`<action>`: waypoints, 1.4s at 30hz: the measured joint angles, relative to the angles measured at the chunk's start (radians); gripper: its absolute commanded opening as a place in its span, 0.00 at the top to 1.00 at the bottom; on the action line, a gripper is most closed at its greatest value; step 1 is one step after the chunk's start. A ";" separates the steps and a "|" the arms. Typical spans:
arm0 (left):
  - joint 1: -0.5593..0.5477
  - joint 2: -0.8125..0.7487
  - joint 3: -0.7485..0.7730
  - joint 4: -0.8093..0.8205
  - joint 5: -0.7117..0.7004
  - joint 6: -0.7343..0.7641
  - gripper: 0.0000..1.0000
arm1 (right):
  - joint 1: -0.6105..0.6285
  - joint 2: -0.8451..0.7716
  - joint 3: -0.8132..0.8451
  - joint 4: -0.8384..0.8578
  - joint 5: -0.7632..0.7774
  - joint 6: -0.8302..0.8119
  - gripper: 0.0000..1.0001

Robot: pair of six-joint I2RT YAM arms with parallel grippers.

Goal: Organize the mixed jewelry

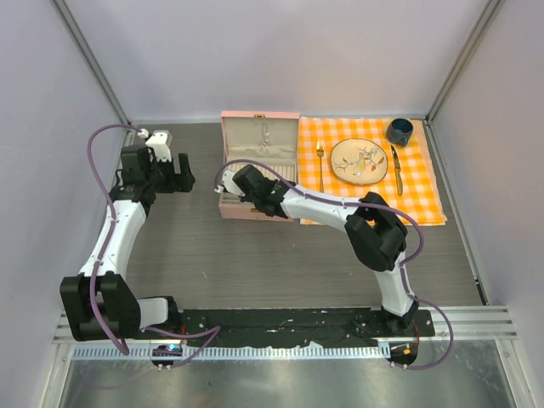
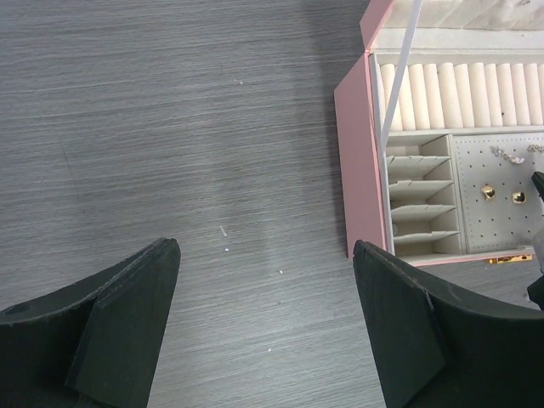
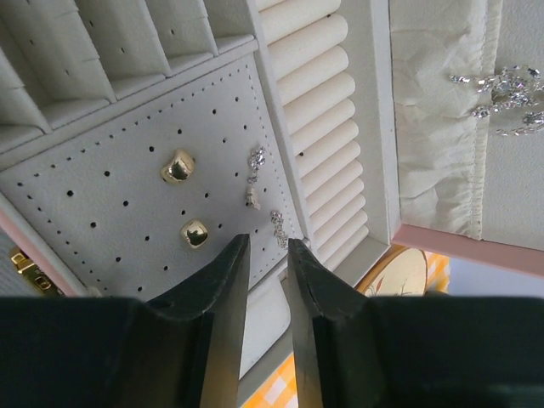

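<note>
Grey wood-grain table [image 1: 255, 255], pale walls on three sides. A checked cloth [image 1: 425, 195] lies at 2 o'clock from the table's middle, and the open case [image 1: 255, 114] sits at 12, touching the cloth's edge. On the cloth is a plate [image 1: 336, 161]; from above I can't tell whether the fine marks on it are pattern or more jewelry.

My left gripper [image 2: 265, 248] hangs over bare table at 9 o'clock from the case, jaws spread wide and holding nothing. My right gripper [image 3: 268, 245] is over the case's perforated panel [image 3: 102, 187], jaws only a narrow slit apart with nothing between them.

The chain [image 3: 501, 89] hangs against the lid's pocket, at 2 o'clock from my right tips. Two gold studs [image 3: 178, 165] sit on the panel at 10 o'clock. The sparkly bits [image 3: 255, 157] lie along the panel's edge at 12, the nearest just beyond my tips.

I judge the step in hand to be seating small pieces on that panel. Next I would lift the right gripper straight up without brushing the nearest bit, then look over the plate for anything left to fetch.
</note>
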State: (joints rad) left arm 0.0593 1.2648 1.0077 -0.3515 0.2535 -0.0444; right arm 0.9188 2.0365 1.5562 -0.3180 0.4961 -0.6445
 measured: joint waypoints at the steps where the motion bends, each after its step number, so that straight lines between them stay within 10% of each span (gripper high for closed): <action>1: 0.000 0.000 0.000 0.000 0.000 0.000 0.12 | 0.002 -0.002 0.000 -0.002 0.001 0.000 0.69; 20: 0.000 0.093 0.054 0.027 0.098 -0.013 0.12 | -0.069 -0.171 -0.003 -0.001 0.035 0.021 0.59; 35: 0.000 0.309 0.196 0.201 0.343 -0.121 0.00 | -0.372 -0.342 -0.047 -0.066 -0.198 0.224 0.17; 42: -0.008 0.487 0.380 0.286 0.458 -0.140 0.00 | -0.461 -0.370 -0.082 -0.088 -0.311 0.298 0.15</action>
State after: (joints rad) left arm 0.0517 1.7519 1.3880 -0.0658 0.7116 -0.1841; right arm 0.4580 1.6661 1.4738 -0.4061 0.1856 -0.3470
